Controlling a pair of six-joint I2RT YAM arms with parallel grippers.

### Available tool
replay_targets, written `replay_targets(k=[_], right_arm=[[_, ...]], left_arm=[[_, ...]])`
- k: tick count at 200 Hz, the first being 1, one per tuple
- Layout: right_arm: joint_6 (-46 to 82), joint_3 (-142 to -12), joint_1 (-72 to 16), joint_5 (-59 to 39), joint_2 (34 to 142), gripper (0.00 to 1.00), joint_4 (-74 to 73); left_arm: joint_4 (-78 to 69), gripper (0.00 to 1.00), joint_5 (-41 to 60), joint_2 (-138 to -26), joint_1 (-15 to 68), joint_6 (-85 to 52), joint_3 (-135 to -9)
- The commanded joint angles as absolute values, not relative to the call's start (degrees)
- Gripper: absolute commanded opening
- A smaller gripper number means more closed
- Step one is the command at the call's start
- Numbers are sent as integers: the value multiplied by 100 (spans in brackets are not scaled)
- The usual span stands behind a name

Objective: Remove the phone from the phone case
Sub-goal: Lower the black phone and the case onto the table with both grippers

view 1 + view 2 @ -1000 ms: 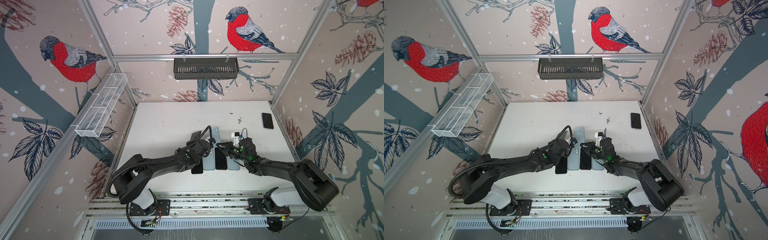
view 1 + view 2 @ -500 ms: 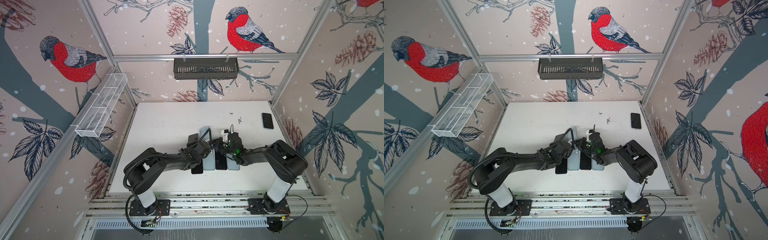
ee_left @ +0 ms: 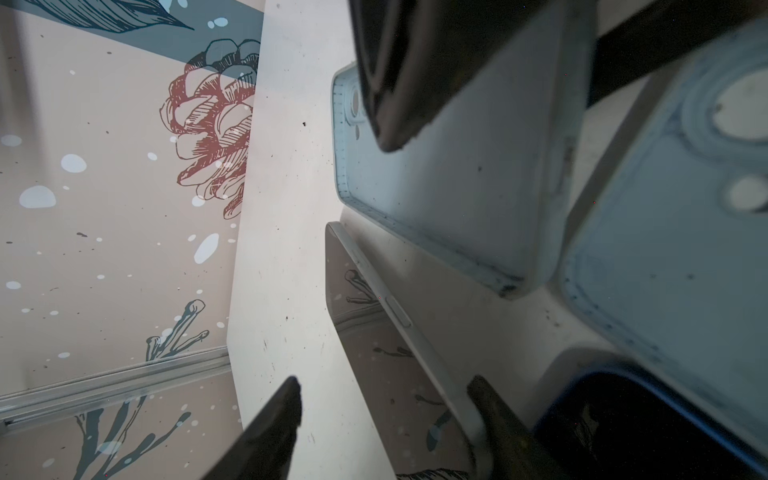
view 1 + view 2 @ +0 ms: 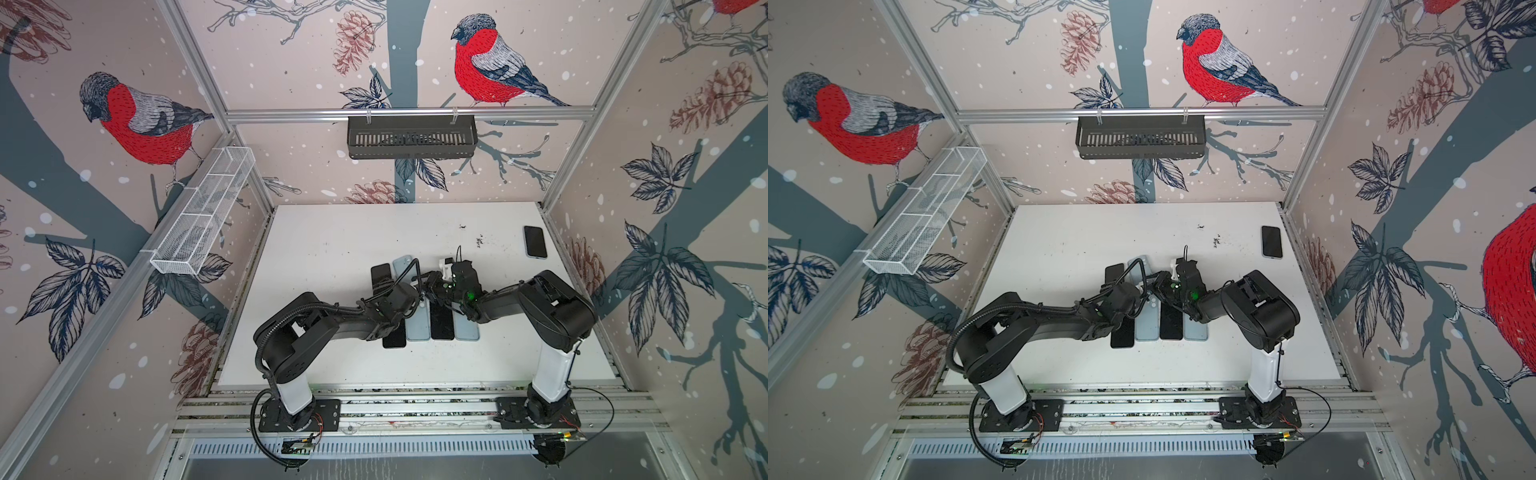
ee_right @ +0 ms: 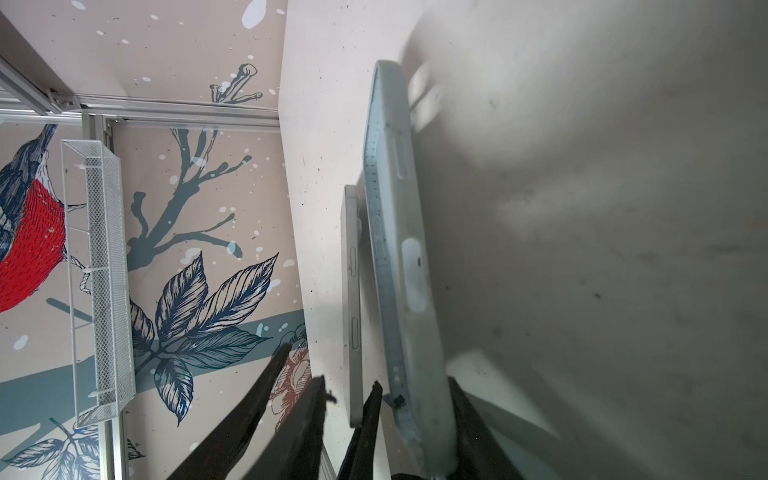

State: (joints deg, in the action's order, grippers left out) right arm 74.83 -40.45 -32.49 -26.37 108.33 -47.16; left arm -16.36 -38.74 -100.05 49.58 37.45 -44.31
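Four flat slabs in a row on the white counter (image 4: pixel 332 249), front-centre: black-screened phone with dark blue edge (image 4: pixel 393 334); empty light-blue silicone phone case (image 4: pixel 417 328) just beside it; second black slab (image 4: pixel 441 326); second light-blue case (image 4: pixel 466 330). Left tool (image 3: pixel 384 380): jaws apart, over a silver-edged phone behind the row. Right tool (image 5: pixel 415 382): jaws apart, straddling the end of a separate light-blue case behind the row. Far right: black phone in a pale case (image 4: pixel 534 242).

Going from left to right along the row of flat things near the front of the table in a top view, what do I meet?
black phone → pale blue case → second black phone → second pale blue case
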Motion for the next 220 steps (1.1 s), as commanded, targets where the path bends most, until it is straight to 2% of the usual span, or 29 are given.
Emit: replay_targets(k=[1, 9, 13, 20, 95, 120, 147, 150, 170, 204, 220], right_arm=[[7523, -4041, -3191, -2878, 10856, 52, -4816], [7515, -4045, -3177, -2915, 10859, 56, -4784], [7519, -4044, -3171, -2930, 10856, 59, -4796], [7523, -4030, -3147, -2964, 10854, 62, -4815], [7269, -4293, -2907, -3352, 10831, 84, -4398], [7273, -4466, -2854, -3512, 10943, 87, -4336], [7261, -4699, -2797, -3618, 11102, 95, -4281], [7264, -4735, -2795, -3627, 11119, 96, -4251], [7247, -4908, -2750, -3792, 11246, 100, -4222], [6938, -4971, -2724, -3814, 11096, 100, -3828], [6604, -5055, -2731, -3720, 11028, 100, -3359]], left_arm=[[-2088, 69, -3733, -10004, 4850, 3604, -4527], [-2070, 70, -3676, -9991, 4802, 3582, -4524], [-2081, 84, -3674, -9995, 4780, 3583, -4508], [-2111, 87, -3699, -9994, 4741, 3583, -4502], [-2008, 91, -3473, -10163, 4466, 3434, -4700], [-1949, 91, -3469, -10226, 4430, 3433, -4812], [-1922, 91, -3501, -9950, 4421, 3200, -4875], [-1921, 95, -3505, -9889, 4412, 3156, -4885], [-1503, 97, -3443, -9537, 4327, 2428, -5104], [-44, 97, -2674, -9115, 3964, 309, -5680], [674, 97, -2797, -9130, 3800, -640, -5937]])
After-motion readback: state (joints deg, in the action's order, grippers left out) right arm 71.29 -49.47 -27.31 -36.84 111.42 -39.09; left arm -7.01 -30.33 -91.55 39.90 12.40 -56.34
